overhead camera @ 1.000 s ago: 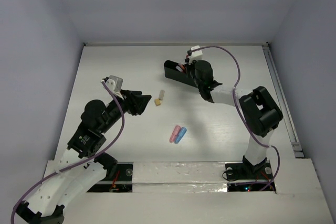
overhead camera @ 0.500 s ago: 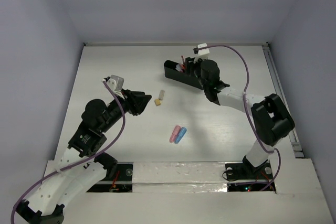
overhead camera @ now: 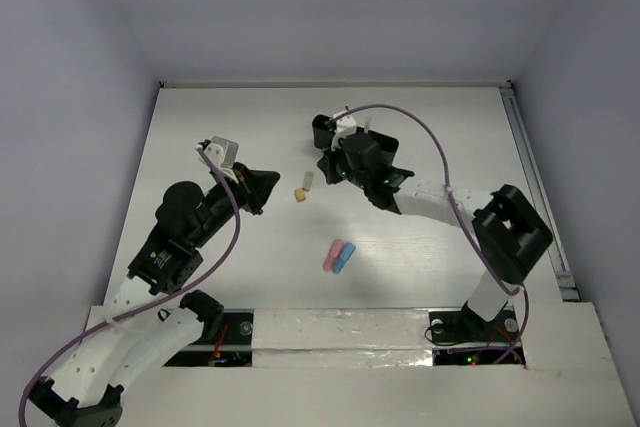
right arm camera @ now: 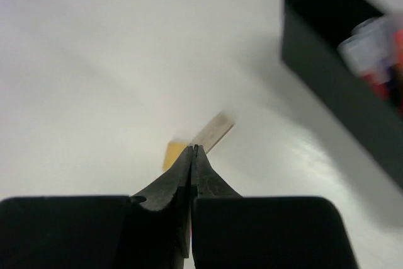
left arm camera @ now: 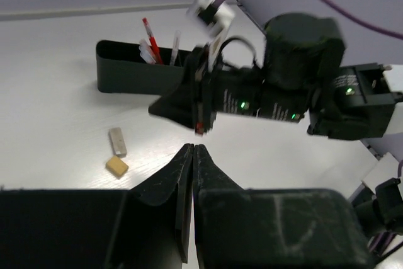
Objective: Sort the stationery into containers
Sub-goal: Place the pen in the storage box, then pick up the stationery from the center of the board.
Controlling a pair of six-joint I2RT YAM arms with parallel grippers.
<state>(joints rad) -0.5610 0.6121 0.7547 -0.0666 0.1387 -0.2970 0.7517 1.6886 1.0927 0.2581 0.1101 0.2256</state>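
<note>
My left hand point(left arm camera: 193, 150) and right hand point(right arm camera: 193, 150) are both closed on nothing, w/ the tan eraser point(left arm camera: 116, 166) and white eraser point(left arm camera: 117, 141) between them on the worktop near the black tray point(left arm camera: 126, 75), so w/o opening first I may push the erasers away, or the hands bump.

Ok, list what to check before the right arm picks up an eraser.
1. Right gripper open: not ok, shut.
2. Left gripper empty: ok, shut on nothing.
3. Tan eraser and white eraser reachable: ok, just ahead of the right gripper.
4. Arms apart: ok, though close, erasers between them.
5. Room in the black tray: cannot tell; pens stand near the middle.
6. Pink capsule and blue capsule sorted: not ok, both outside the tray.
</note>
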